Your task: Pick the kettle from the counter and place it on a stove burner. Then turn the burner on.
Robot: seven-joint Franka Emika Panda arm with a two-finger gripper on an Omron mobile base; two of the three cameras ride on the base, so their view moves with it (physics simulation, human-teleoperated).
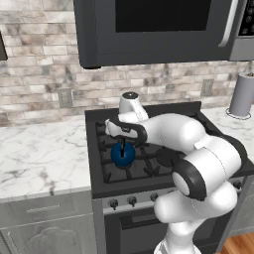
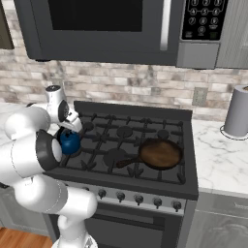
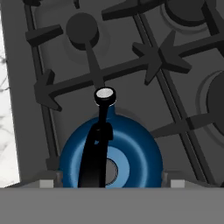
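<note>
The knobs (image 2: 139, 198) are seen along the front panel of the stove (image 1: 208, 119), nearest the base. Just beyond them, the kettle (image 1: 122, 154) is found resting on the grate (image 3: 131, 65) over the front-left burner (image 3: 51, 162), close to the stove's left edge and beside the marble desk (image 1: 39, 154). Its black handle (image 3: 97, 153) stands upright, topped by a pale round cap. The tool (image 1: 123, 140) is held directly above the kettle, pointing down; in the hand view its fingertips (image 3: 46, 183) are seen at either side of the blue body, spread wide and apart from the handle, so the kettle is not gripped.

A brown frying pan (image 2: 160, 154) is placed on the front-right part of the grate, its handle pointing toward the middle of the stove. Farther back, the rear burners lie bare. To the right, on the desk, a grey cylinder (image 2: 238, 117) is stood upright near the wall. A microwave (image 2: 101, 29) is mounted above the stove against the stone-tiled wall (image 1: 39, 64).
</note>
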